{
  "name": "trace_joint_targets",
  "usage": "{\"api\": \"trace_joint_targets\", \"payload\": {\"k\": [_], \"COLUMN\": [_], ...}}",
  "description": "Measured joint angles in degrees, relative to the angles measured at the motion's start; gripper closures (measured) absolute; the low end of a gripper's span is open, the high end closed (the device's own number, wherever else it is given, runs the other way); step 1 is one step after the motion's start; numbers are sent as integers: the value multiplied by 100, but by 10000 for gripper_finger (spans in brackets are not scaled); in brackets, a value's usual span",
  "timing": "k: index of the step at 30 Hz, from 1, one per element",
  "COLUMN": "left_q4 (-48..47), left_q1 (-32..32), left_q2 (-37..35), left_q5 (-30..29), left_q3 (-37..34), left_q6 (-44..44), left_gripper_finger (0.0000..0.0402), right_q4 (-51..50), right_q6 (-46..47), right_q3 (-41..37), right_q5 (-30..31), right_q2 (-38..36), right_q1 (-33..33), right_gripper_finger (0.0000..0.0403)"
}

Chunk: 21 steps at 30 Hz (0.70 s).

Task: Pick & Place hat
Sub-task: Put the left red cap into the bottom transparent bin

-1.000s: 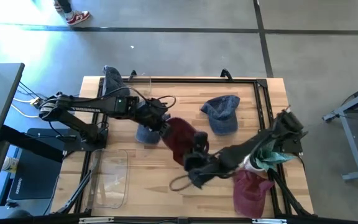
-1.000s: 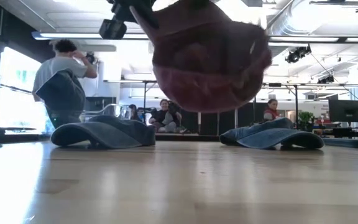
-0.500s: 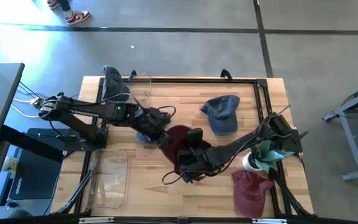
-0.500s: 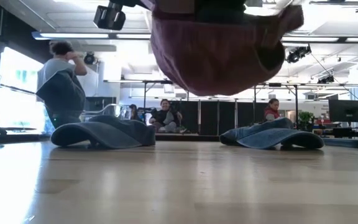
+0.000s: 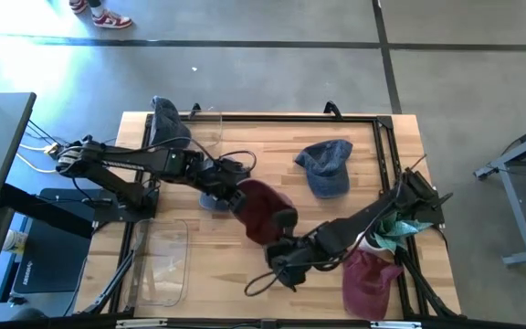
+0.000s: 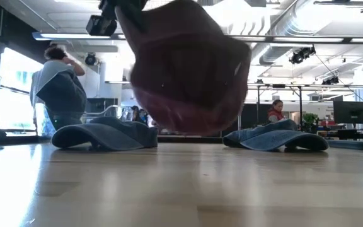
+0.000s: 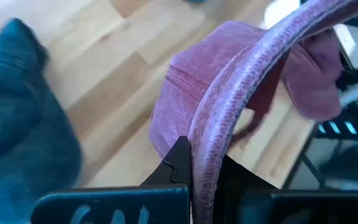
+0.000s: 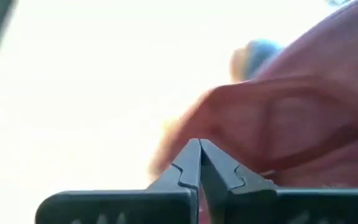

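Note:
A maroon hat (image 5: 261, 212) hangs over the middle of the table, clear of the wood, and fills the top of the low view (image 6: 184, 69). My left gripper (image 5: 234, 190) reaches in from the table's left and is shut on it. My right gripper (image 5: 286, 224) comes from the table's right, shut, with its tips at the hat's near right side. In the right wrist view, my right gripper (image 8: 199, 144) has nothing between its fingers and the hat (image 8: 291, 118) is blurred just beyond. My left gripper pinches the hat's brim edge (image 7: 207, 134) between its two fingers, slanting down from the table's left. The brim runs on away from the fingers, and the crown (image 7: 185, 93) hangs below, clear of the table. My right gripper's shut tips are next to the hat; I cannot tell whether they touch it.
A blue denim hat (image 5: 327, 164) lies at the far right and another (image 5: 213, 197) under my left arm; a third blue one (image 5: 165, 123) is at the far left. A maroon hat (image 5: 368, 283) and a green one (image 5: 400, 228) lie near right. A clear container (image 5: 163, 265) is near left.
My right gripper swung in against the hanging hat and has drawn back toward the table's near edge, tipping as it went. The maroon hat, still hanging from my left gripper, rose a little, then swung toward the left and sank, and its shape has changed.

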Motion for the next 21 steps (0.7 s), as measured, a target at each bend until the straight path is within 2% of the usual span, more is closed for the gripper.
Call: {"api": "trace_joint_targets", "payload": {"k": [3,8,14,17,21], "left_q4": [13,15,-98,-275,-475], "left_q1": [103,148,140,140,144], "left_q2": [0,-2,-92,-94,-94], "left_q5": [-2,49,141,225,325], "left_q3": [0,-2,-2,-2,-2], "left_q6": [-15,-13,-13,-13,83], "left_gripper_finger": [401,401,401,401,401], "right_q4": [-168,-165,-289,-316,-329], "right_q6": [671,1222,2321,2357,1940], "right_q3": [15,-742,-1533,-1425,-813], "right_q5": [-423,121,-161,-383,-428], "right_q2": [-2,0,11,11,-28], "right_q1": [-158,-362,-395,-310,-130], "right_gripper_finger": [403,403,403,403,403]}}
